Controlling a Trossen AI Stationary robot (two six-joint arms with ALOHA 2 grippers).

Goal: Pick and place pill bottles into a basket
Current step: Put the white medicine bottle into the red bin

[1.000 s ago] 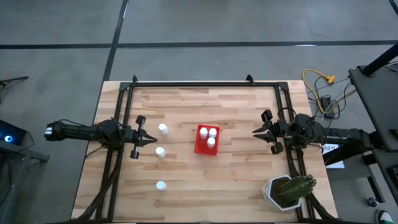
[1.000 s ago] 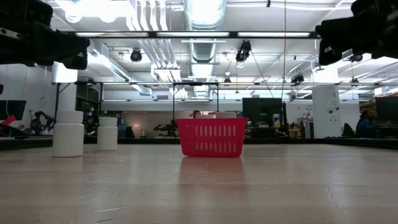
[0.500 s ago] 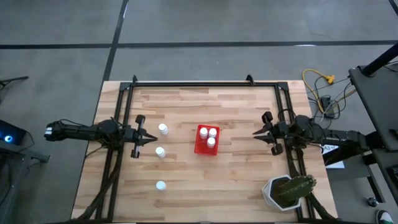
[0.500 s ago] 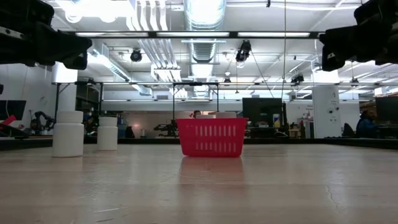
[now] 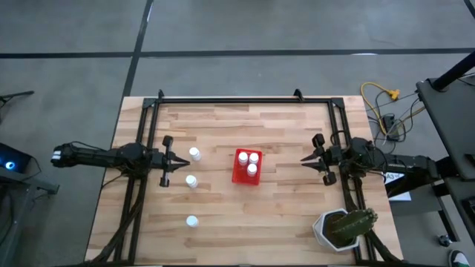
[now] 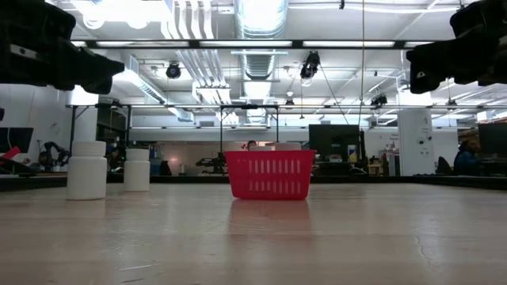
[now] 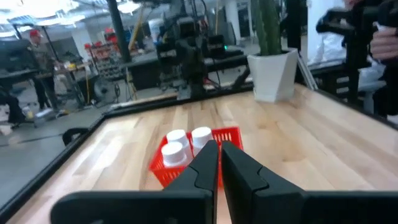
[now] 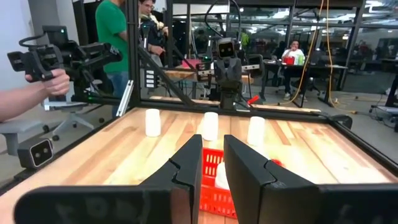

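Note:
The red basket (image 5: 239, 172) stands mid-table with three white pill bottles (image 5: 252, 163) upright in it. Three more pill bottles stand on their bases on the wood left of it: one (image 5: 194, 153), one (image 5: 191, 180) and one nearer the front (image 5: 191, 220). My left gripper (image 5: 185, 160) hangs level above the table's left side, shut and holding nothing, its tips between the two farther bottles. It points at the basket (image 7: 233, 134). My right gripper (image 5: 303, 159) hangs level at the right, a narrow gap between its fingers (image 8: 212, 146), nothing in it.
A white pot with a green plant (image 5: 343, 228) stands at the front right corner. Black frame rails (image 5: 245, 100) run along the far, left and right sides. Beyond the table a person's hand holds a black device (image 8: 56, 78). Bare wood lies right of the basket.
My left gripper has turned slightly at the wrist without leaving its place. The bottles and the basket stand as before.

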